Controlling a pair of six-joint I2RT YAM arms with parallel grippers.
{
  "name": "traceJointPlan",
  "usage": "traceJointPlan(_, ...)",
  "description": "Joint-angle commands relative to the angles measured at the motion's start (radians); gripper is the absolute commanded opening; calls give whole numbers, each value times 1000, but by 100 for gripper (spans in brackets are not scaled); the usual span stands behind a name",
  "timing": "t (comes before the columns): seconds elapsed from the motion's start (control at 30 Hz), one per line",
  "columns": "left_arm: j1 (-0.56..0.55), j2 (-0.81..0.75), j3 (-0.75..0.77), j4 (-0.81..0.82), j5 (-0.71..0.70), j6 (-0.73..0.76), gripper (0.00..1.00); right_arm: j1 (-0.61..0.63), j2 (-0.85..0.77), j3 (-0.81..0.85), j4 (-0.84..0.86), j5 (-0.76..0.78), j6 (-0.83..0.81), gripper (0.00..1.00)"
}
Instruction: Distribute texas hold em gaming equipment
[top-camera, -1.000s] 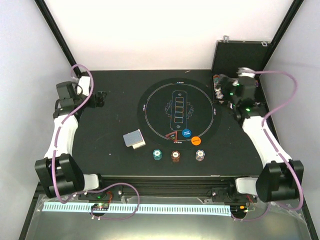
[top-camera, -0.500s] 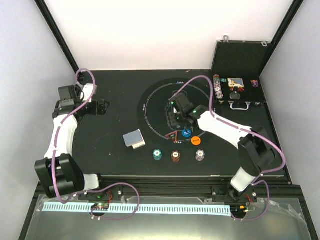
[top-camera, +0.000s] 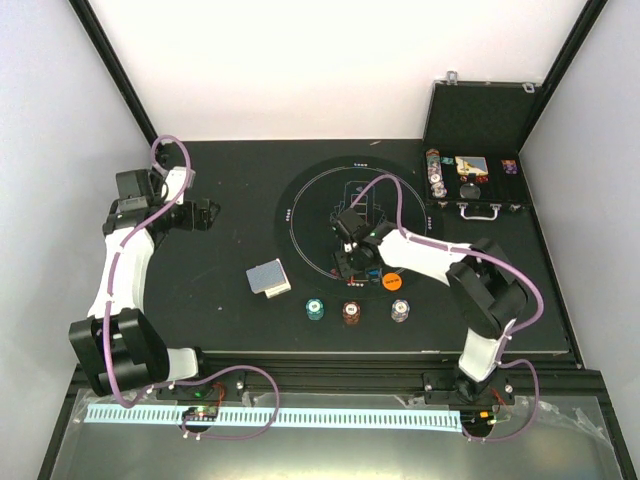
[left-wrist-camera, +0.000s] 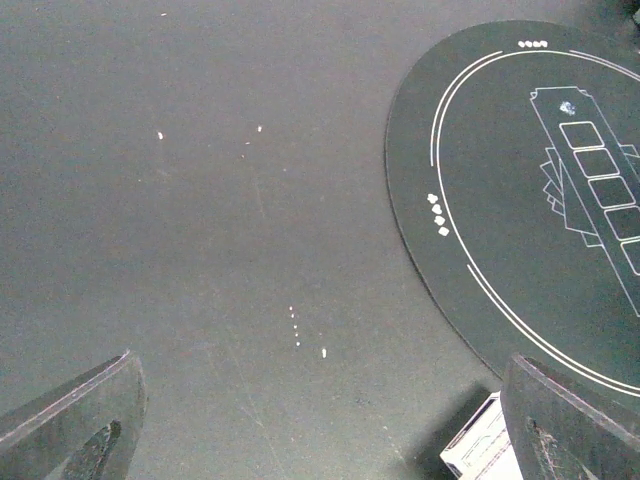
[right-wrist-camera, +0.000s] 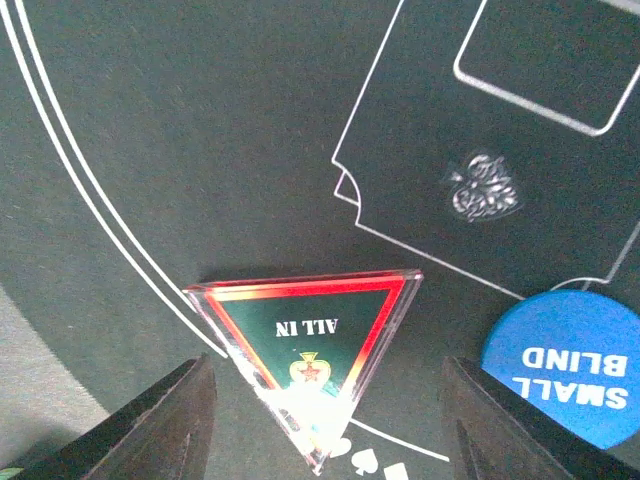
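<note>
A round black mat with white printed outlines is lying mid-table; an open black case is sitting at the far right corner.

Right arm over mat; card deck, three chips off mat.

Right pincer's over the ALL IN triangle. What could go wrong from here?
1. The right pincer straddles the flat ALL IN triangle, which lies flush on the mat. Its fingers may skid over it instead of catching an edge.
2. The SMALL BLIND button sits close to one finger, so a grasp or lift here could knock it.
</note>
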Motion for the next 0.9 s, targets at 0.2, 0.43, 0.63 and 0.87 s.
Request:
traceJointPlan(0.2, 6, -18, 78, -42, 39, -14, 99, 5, 90, -10, -8, -40, 16, 59)
traceJointPlan(0.43, 6, -17, 93, -49, 39, -20, 99, 9, 136, 3, -7, -54, 6, 48)
traceJointPlan(0.63, 7, -17, 99, -57, 34, -14, 99, 22, 160, 44, -27, -52, -5, 42)
traceJointPlan(0.87, 9, -17, 98, -60, 34, -7, 99, 35, 128, 34, -41, -32, 0, 62)
